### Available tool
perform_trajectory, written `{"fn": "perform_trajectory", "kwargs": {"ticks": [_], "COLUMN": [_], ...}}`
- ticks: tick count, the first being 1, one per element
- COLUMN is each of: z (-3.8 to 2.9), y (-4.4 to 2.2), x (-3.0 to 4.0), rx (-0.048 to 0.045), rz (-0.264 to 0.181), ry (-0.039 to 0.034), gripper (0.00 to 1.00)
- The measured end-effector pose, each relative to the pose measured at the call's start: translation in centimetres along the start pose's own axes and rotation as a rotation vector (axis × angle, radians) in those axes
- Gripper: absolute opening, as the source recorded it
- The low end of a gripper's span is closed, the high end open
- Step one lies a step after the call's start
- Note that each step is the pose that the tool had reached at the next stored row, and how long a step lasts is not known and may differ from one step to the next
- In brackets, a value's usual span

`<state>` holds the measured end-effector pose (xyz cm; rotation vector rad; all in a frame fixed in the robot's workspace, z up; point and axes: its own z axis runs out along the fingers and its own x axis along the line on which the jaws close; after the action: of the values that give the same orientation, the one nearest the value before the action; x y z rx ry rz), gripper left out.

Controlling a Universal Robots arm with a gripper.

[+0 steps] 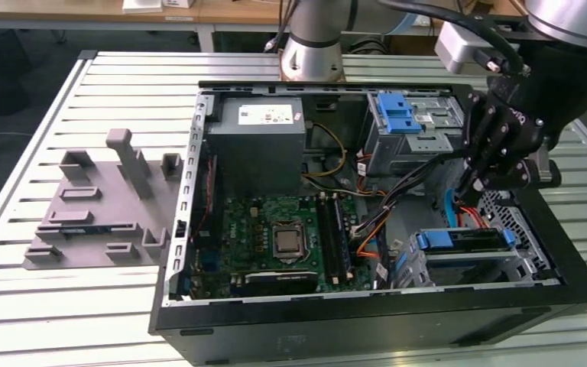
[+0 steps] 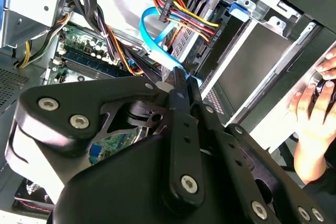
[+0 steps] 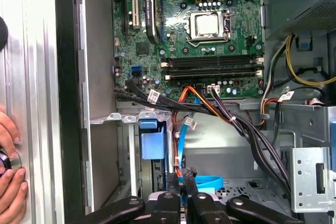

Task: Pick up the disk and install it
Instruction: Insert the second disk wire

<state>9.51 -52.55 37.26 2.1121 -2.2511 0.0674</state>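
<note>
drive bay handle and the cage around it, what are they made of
The drive bay handle looks like moulded plastic: solid blue, matte, with rounded edges. The cage around it appears to be bare sheet metal: grey, dull sheen, thin folded walls with punched holes.

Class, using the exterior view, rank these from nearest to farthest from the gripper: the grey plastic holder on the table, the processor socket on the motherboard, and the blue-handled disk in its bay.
1. The disk, just below the gripper, at the case's side on the exterior view's right.
2. The processor socket, mid-case on the motherboard.
3. The grey plastic holder, outside the case on the table, far on the exterior view's left.
</note>
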Motion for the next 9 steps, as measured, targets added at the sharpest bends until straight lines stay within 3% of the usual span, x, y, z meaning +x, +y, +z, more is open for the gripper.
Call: {"fn": "perform_trajectory", "kwargs": {"ticks": [9], "z": [0.84], "y": [-0.02], "x": [0.11], "rx": [0.0000], "rz": [0.000], "ry": [0.0001], "gripper": [0.16]}}
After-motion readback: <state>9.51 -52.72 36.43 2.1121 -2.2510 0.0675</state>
